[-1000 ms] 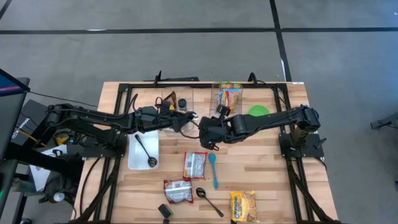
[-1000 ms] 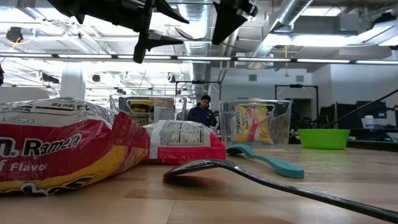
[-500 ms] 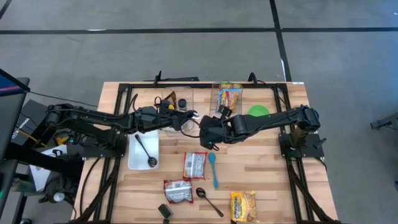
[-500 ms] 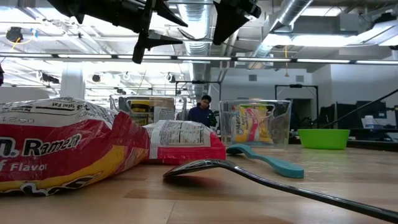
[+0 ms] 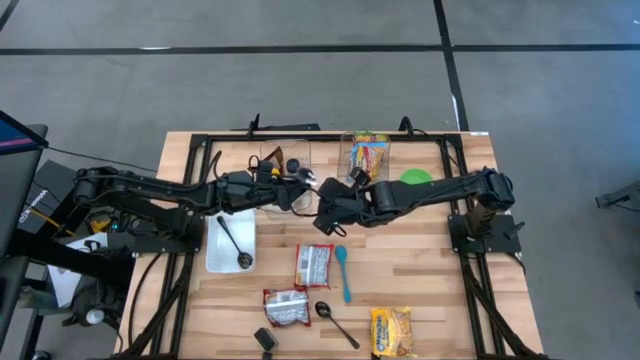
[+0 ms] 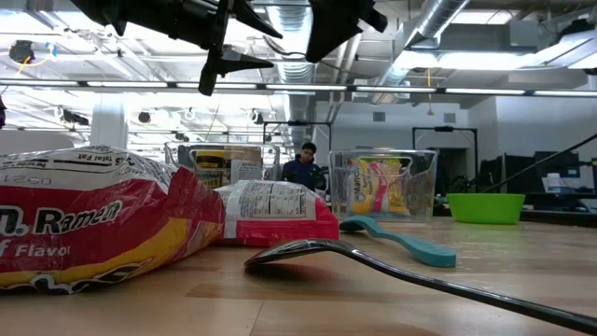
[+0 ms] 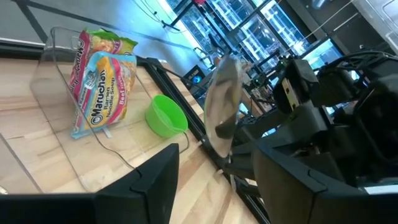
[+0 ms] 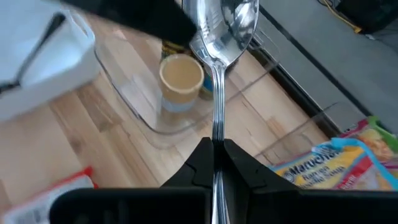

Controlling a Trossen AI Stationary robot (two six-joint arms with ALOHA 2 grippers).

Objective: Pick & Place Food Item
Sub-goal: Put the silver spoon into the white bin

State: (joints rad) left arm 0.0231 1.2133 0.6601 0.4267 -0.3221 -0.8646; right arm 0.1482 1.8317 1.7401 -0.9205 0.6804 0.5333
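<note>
Right gripper (image 8: 214, 163) is pinching a spoon (image 8: 219, 37) over the bin (image 8: 149, 106); left gripper (image 7: 214, 180) is gaping beside it.

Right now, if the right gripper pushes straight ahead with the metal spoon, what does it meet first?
Probably the left gripper, just ahead of the shiny metal spoon in the right gripper; depth is unclear.

The noodle packet (image 7: 99, 81) in the clear box (image 7: 59, 53) ahead of the left claw (image 7: 211, 180) reads "Maruchan Ramen". The nearest packet (image 6: 93, 219) on the worktop (image 6: 280, 308) shows "Ramen" and "Flavor".
</note>
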